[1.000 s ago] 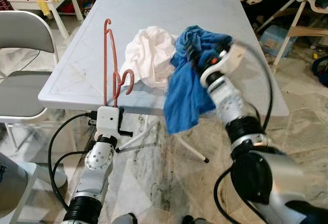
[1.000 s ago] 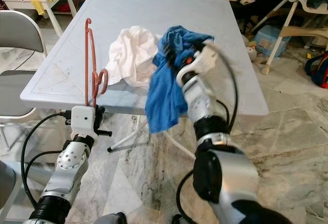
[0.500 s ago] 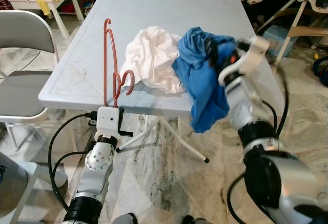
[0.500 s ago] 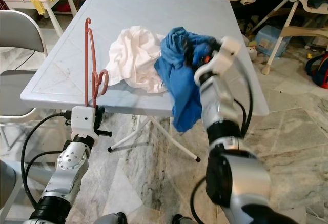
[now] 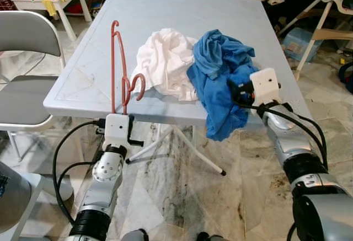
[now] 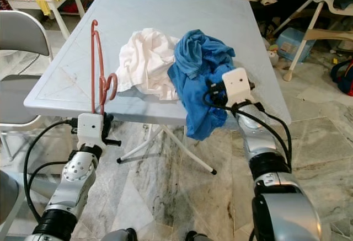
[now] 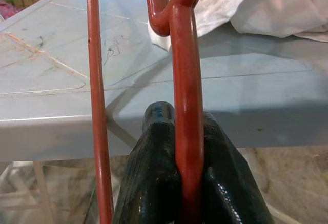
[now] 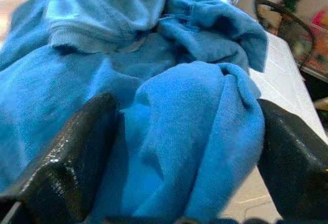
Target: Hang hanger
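A red hanger [image 5: 113, 64] stands upright at the near edge of the grey table [image 5: 165, 9]. My left gripper [image 5: 118, 114] is shut on its lower bar, and the left wrist view shows the bar [image 7: 187, 80] pinched between the black fingers [image 7: 154, 152]. A blue cloth [image 5: 218, 73] lies bunched on the table beside a white cloth [image 5: 162, 62], with one end hanging over the near edge. My right gripper [image 5: 237, 93] sits against the blue cloth at the table's edge. Its fingers [image 8: 77, 147] stand wide apart, open, with a blue fold [image 8: 184, 116] bulging between them.
A grey folding chair [image 5: 25, 37] stands close on the left of the table. White table legs [image 5: 193, 153] cross below on the marble floor. A high chair [image 5: 331, 9] and a blue box [image 5: 295, 39] are at the back right, with clutter behind.
My right gripper has swung right and down from above the table. The blue cloth it carried now rests on the table, and the fingers have opened. The left arm and hanger stay still.
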